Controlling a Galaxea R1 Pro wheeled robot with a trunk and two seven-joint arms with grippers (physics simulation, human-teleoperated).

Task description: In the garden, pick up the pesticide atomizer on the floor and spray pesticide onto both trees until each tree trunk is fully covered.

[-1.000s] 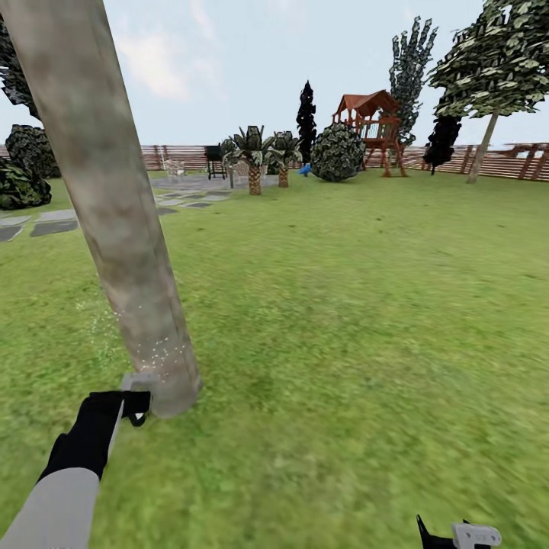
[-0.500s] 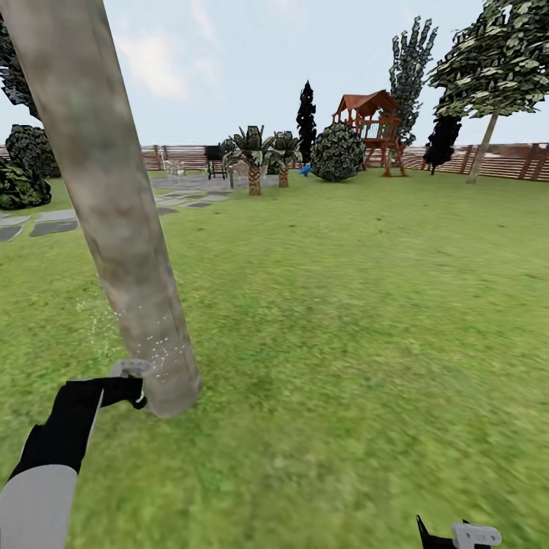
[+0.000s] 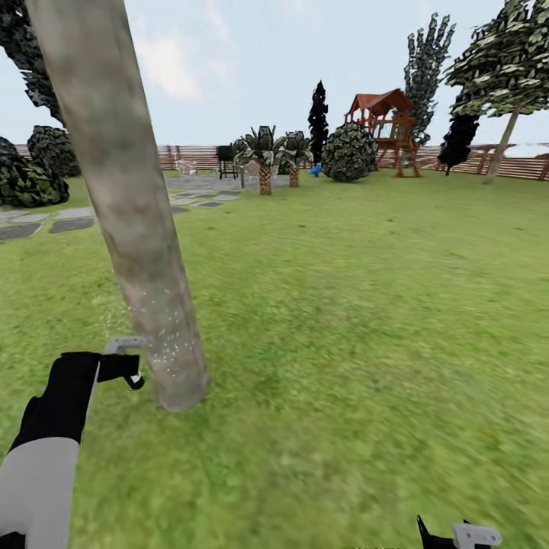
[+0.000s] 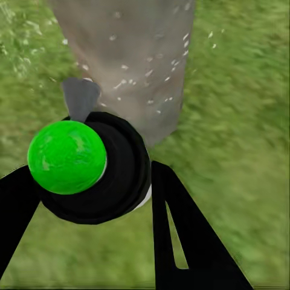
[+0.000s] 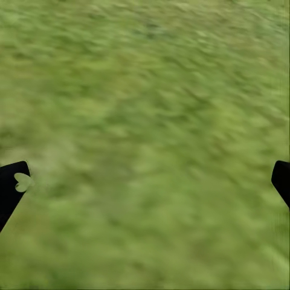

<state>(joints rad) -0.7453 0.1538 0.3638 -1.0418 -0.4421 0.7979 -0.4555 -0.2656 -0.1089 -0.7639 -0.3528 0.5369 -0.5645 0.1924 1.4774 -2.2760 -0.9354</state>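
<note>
The left hand (image 3: 126, 366) hovered low beside the base of the near tree trunk (image 3: 137, 229), its black fingers (image 4: 181, 229) pinched on the pesticide atomizer (image 4: 90, 166), whose round black body with a bright green cap sat between them in the left wrist view. The atomizer's grey nozzle (image 4: 80, 98) pointed away from the hand at the trunk, close to the bark; whether it touched could not be told. In the head view the gripper's grey bracket (image 3: 126, 344) showed just above the hand, right beside the trunk. White specks of pesticide (image 3: 164, 343) dotted the lower part of the trunk just ahead of the hand, and a few more lay over the grass floor (image 3: 343, 343) near the hand's outer side. In the left wrist view the same specks (image 4: 139, 78) were scattered across the bark beyond the nozzle. The right hand (image 3: 457, 535) hung low over the lawn, well apart from the left hand and the trunk, and in the right wrist view its two black fingertips (image 5: 12, 187) were spread wide with only blurred grass between them. Far beyond both hands stood the second tree (image 3: 499, 84) by the wooden fence (image 3: 198, 156), with a red-roofed playset (image 3: 385, 130) nearby.
</note>
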